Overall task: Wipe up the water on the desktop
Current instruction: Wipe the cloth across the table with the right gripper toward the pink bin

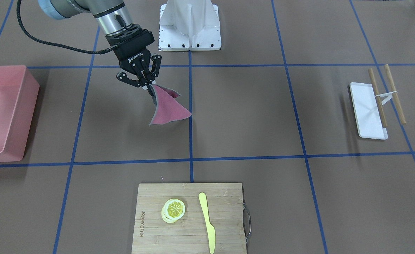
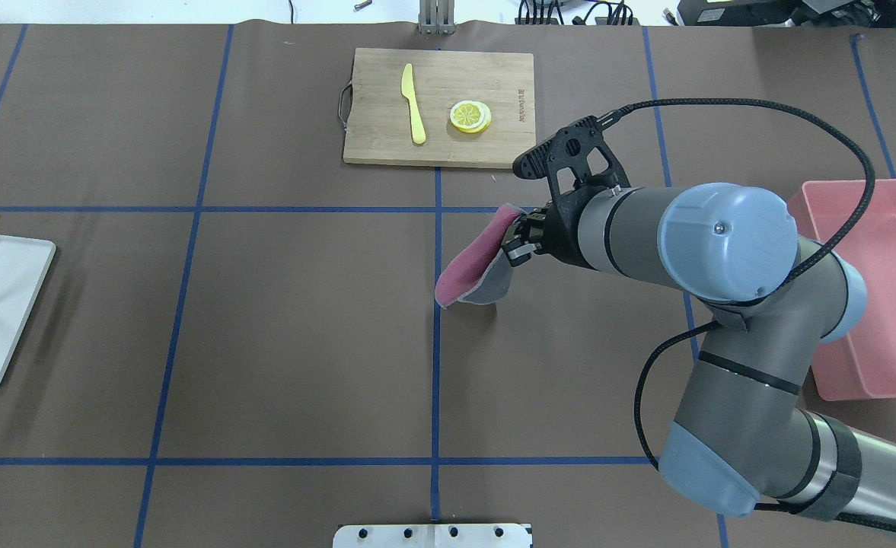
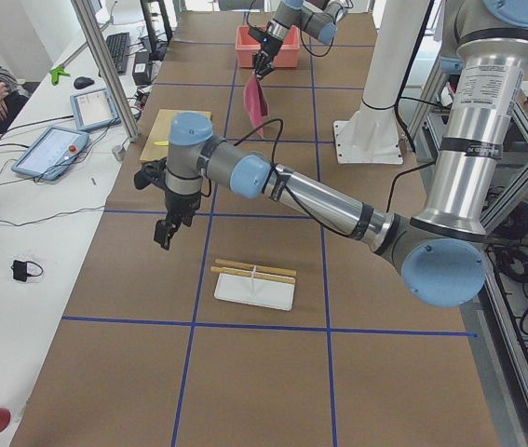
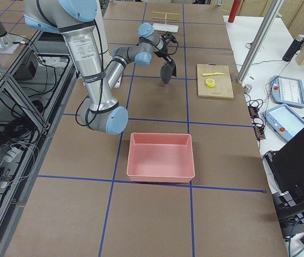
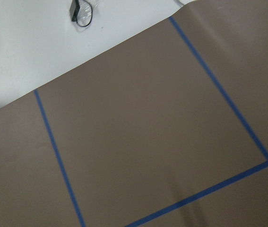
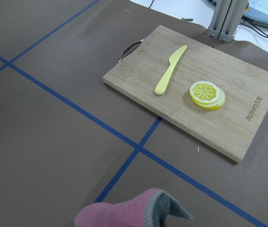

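The brown desktop (image 1: 246, 113) with blue tape lines shows no water that I can make out. My right gripper (image 1: 147, 86) is shut on a corner of a pink and grey cloth (image 1: 168, 107), which hangs from it, its lower edge at or just above the desktop near the centre tape line. In the overhead view the gripper (image 2: 516, 243) and the cloth (image 2: 470, 266) are just right of the centre line. The cloth's tip shows in the right wrist view (image 6: 129, 213). My left gripper (image 3: 164, 235) hangs above the desktop beyond the white tray; I cannot tell whether it is open.
A pink bin (image 2: 874, 289) stands on the right side. A bamboo cutting board (image 1: 151, 218) with lemon slices (image 1: 174, 210) and a yellow knife (image 1: 207, 220) lies at the far edge. A white tray (image 1: 364, 106) with chopsticks (image 1: 394, 93) is on the left side.
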